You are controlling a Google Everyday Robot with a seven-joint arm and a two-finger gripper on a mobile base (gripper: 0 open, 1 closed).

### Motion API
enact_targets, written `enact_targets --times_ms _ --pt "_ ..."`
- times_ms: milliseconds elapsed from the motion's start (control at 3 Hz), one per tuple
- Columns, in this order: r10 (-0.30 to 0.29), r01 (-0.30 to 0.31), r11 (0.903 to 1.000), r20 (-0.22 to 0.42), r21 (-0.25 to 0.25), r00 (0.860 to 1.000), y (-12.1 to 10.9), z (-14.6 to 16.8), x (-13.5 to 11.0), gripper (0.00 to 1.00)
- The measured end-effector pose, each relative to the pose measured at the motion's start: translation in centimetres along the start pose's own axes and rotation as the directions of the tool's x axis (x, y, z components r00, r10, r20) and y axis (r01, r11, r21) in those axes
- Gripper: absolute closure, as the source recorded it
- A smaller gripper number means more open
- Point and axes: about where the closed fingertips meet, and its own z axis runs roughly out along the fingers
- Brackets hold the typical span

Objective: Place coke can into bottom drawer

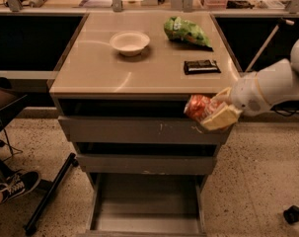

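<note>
The coke can (pixel 197 107) is a red-orange cylinder held tilted in my gripper (pixel 214 114), whose pale fingers (pixel 222 118) are shut on it. The gripper hangs in front of the cabinet's right side, level with the top drawer's scratched front, below the countertop edge. The bottom drawer (pixel 147 218) is pulled open near the floor, a shallow grey tray with a plain floor, below and to the left of the can.
On the counter (pixel 90 73) are a white bowl (pixel 130 42), a green chip bag (pixel 186 32) and a flat black bar (pixel 202 66). A person's shoe (pixel 16 185) and a black stand leg (pixel 50 194) lie at the left floor. A caster (pixel 294 215) sits at right.
</note>
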Motion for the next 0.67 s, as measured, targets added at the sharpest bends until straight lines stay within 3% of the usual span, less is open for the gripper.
enact_targets --times_ms 333,667 --pt "0.061 -0.063 0.9965 -0.033 -0.054 0.998 3.34 3.19 4.34 1.00" --pt "0.067 -0.070 0.9950 -0.043 -0.070 0.997 4.07 3.82 4.95 1.00"
